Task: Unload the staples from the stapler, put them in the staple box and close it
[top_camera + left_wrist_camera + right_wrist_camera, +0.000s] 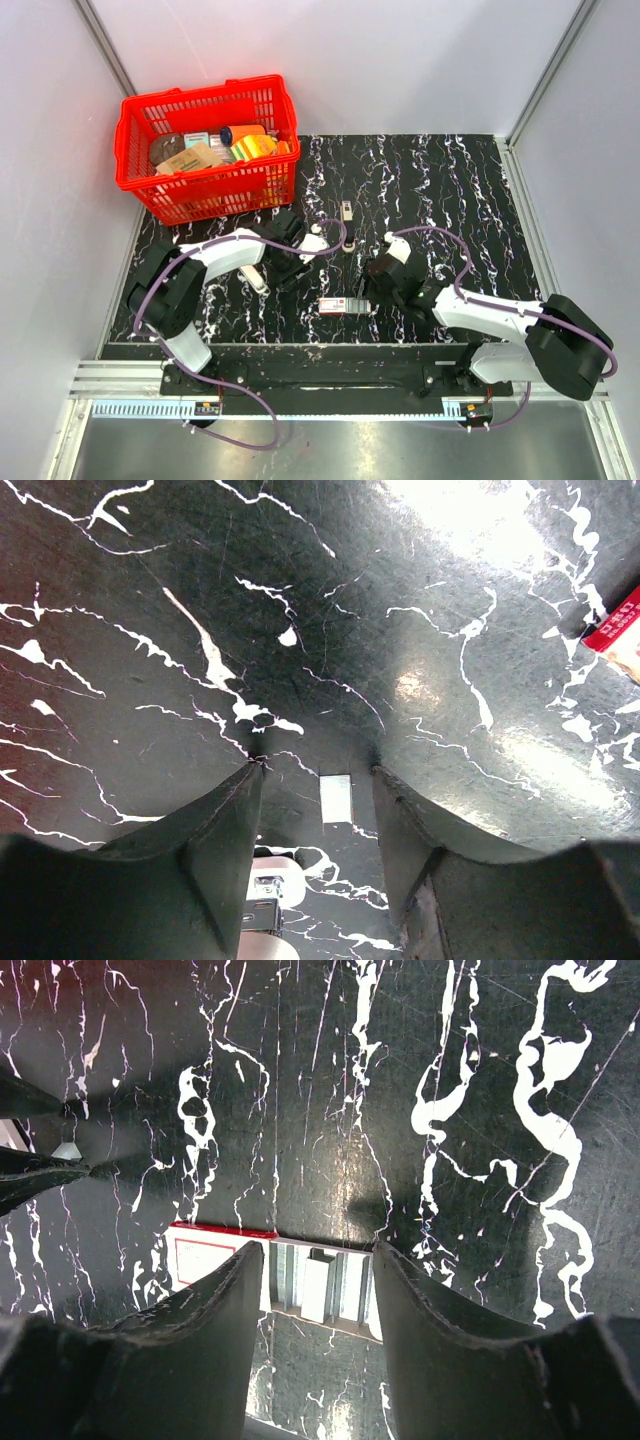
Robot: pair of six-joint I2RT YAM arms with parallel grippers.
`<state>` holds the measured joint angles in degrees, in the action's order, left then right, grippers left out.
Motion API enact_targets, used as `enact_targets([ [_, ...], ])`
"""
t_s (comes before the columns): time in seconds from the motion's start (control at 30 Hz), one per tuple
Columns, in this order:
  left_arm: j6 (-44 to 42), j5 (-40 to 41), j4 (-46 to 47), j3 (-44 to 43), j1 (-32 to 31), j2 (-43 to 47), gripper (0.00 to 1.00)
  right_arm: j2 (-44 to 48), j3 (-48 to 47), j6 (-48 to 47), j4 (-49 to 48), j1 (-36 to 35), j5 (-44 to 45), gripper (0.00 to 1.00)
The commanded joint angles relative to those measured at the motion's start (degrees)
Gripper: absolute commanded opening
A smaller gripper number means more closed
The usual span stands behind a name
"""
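The stapler (346, 211), a white oblong thing with metal parts, lies on the dark marbled table (470, 200), by the left gripper. My left gripper (296, 262) is open just above the table; in the left wrist view (318, 770) a short silvery staple strip (336, 798) lies flat between its fingers. My right gripper (366, 290) is open and empty. In the right wrist view (318, 1250) it hangs over the slid-out tray (325, 1282) of the red staple box (205, 1250), which holds staple strips.
A red basket (205, 195) with several packets stands at the back left. The white oblong stapler (255, 280) lies by the left arm. The red staple box (345, 305) sits front centre and shows at the right edge of the left wrist view (615, 630).
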<state>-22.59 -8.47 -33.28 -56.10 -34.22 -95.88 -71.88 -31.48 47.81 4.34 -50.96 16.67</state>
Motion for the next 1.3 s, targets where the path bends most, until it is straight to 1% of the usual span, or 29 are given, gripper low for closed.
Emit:
enact_targets([
  [0.0,0.2,-0.5,-0.3,0.5,-0.3,-0.5,0.50,0.4,0.0,0.4,-2.8,0.9,-0.9,0.54],
  [0.1,0.2,-1.2,-1.1,0.1,-0.3,-1.1,0.43,0.1,0.0,0.4,-2.8,1.0,-1.2,0.53],
  [0.23,0.2,-1.5,-2.1,0.1,-0.4,-1.2,0.36,0.4,0.2,0.4,-2.8,1.3,-1.1,0.53],
  [0.4,-0.1,-1.3,-2.4,1.2,-0.4,-0.4,0.33,0.1,-0.1,0.4,-2.8,1.5,-1.7,0.52],
  [0.5,-0.3,-1.2,-3.0,1.2,-0.4,0.1,0.33,-0.1,-0.2,0.4,-2.8,1.6,-1.9,0.52],
  [0.57,-0.3,-1.1,-3.2,1.2,-0.4,0.2,0.34,0.0,-0.2,0.3,-2.8,1.7,-2.0,0.52],
  [0.6,-0.3,-1.1,-3.2,1.2,-0.4,0.2,0.37,0.1,-0.1,0.3,-2.8,1.7,-2.0,0.52],
  [0.63,-0.2,-0.8,-3.2,1.3,-0.4,0.4,0.44,0.1,-0.1,0.3,-2.8,1.7,-2.1,0.52],
  [0.67,-0.2,-0.8,-3.2,1.3,-0.3,0.6,0.47,0.1,0.0,0.3,-2.8,1.7,-2.0,0.52],
  [0.77,-0.2,-0.2,-3.2,1.4,-0.5,0.8,0.53,0.1,-0.1,0.1,-2.8,1.7,-2.1,0.52],
  [0.83,-0.1,0.1,-3.2,1.5,-0.6,0.7,0.53,0.2,-0.1,0.2,-2.8,1.7,-2.1,0.52],
  [0.97,0.1,0.6,-3.2,2.2,-0.7,0.6,0.48,0.2,-0.1,0.1,-2.8,1.9,-2.3,0.51],
  [1.07,-0.1,0.8,-3.3,2.6,-0.9,0.8,0.42,0.3,0.0,0.2,-2.8,1.9,-2.3,0.51],
  [1.17,-0.3,0.8,-3.9,2.7,-0.9,1.0,0.34,0.4,0.1,0.2,-2.8,2.0,-2.3,0.50],
  [1.27,-0.6,0.6,-4.9,2.7,-1.1,1.0,0.20,0.6,0.0,0.2,-2.8,2.0,-2.3,0.50],
])
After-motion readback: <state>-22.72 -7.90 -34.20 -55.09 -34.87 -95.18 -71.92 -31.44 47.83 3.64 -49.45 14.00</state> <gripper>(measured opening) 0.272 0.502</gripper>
